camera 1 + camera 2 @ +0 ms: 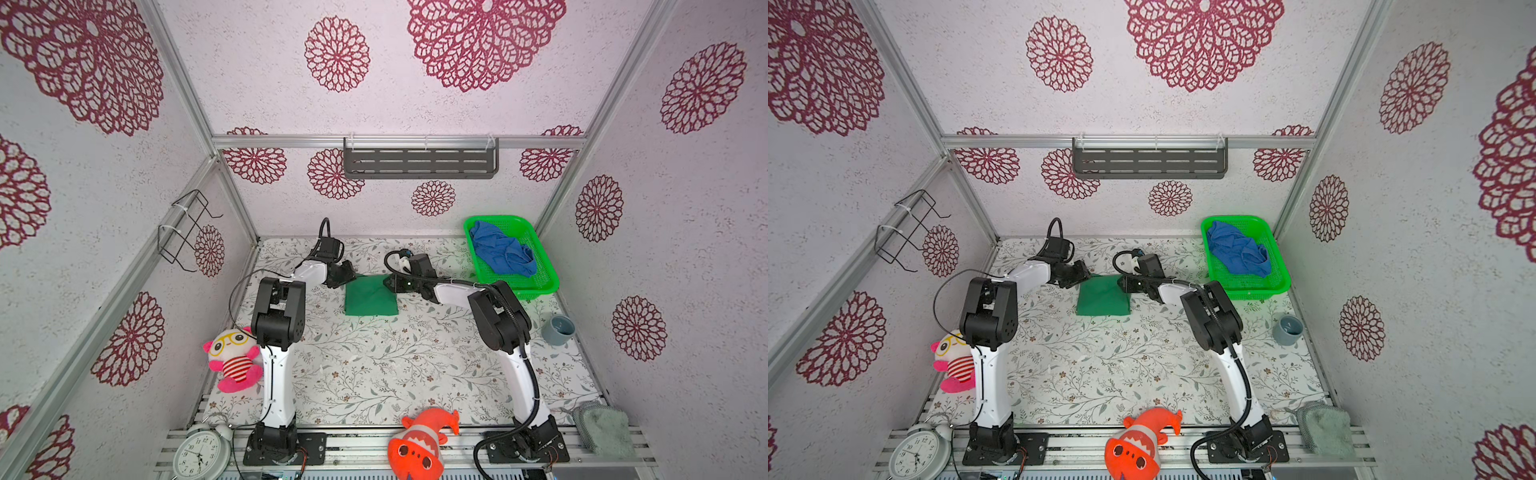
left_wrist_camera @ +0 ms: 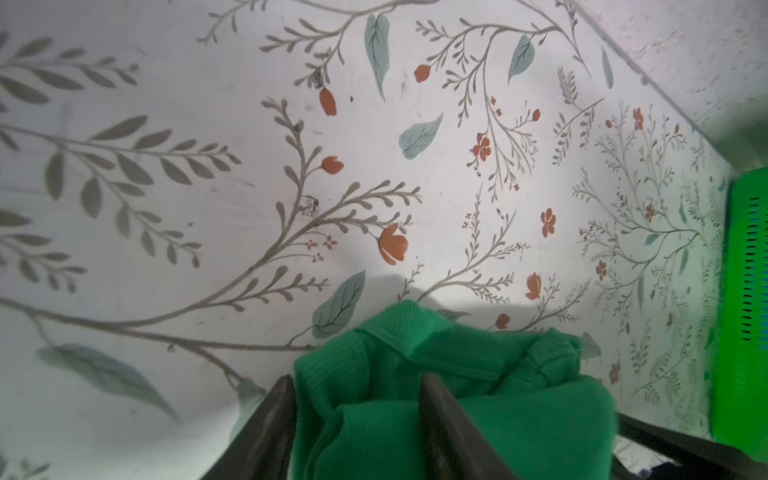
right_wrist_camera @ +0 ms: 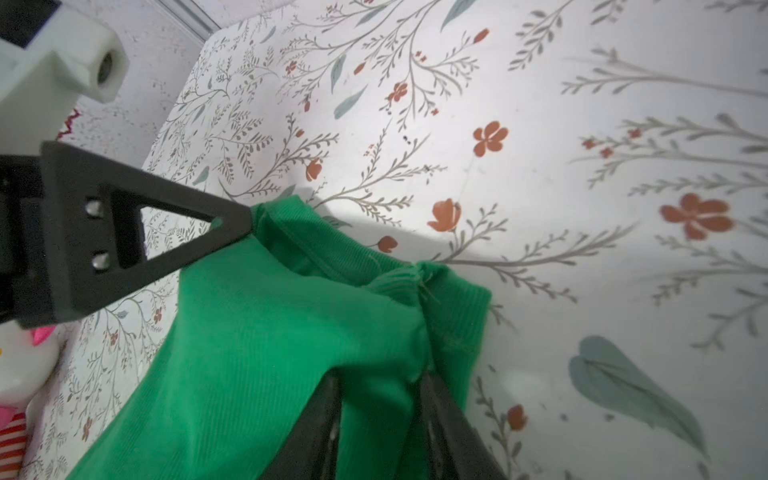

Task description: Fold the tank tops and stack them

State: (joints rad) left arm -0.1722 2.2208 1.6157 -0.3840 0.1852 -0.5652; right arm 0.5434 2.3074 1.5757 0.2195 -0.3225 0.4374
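– Green top (image 1: 370, 299), where's it at?
– On the desk (image 1: 374, 365), approx 12 o'clock of centre, folded to a small block. Blue top (image 1: 500, 249) is crumpled in the basket (image 1: 538, 291), 2 o'clock corner, not folded yet.
– Claws?
– Both on the block's far edge. Left claw (image 2: 355, 377) at its 11 o'clock corner: fingers (image 2: 276, 424) set fairly wide w/ cloth in the gap, not gripping it. Right claw (image 3: 380, 376) at the 1 o'clock corner: opening, letting go of the cloth near the hem.
– What could go wrong?
– My guess: the right claw is opening, so that corner may slip out if the arms pull apart or up unevenly. One side dropping = skewed fold. Also a hem and a puckered seam bunch up btw the claws; carried over like that they'd leave a lump, and the blue top would sit crooked on it later. Pulling too far twd 6 o'clock could drag the lower layers & open the block.
– Arm pose?
– Bases at the 6 o'clock edge, elbows up, forearms reaching inward: left runs twd 3 o'clock, right twd 9 o'clock. Wrists low, claws facing each other across the cloth. In the right wrist view the far edge looks lifted a bit, shadow under it.
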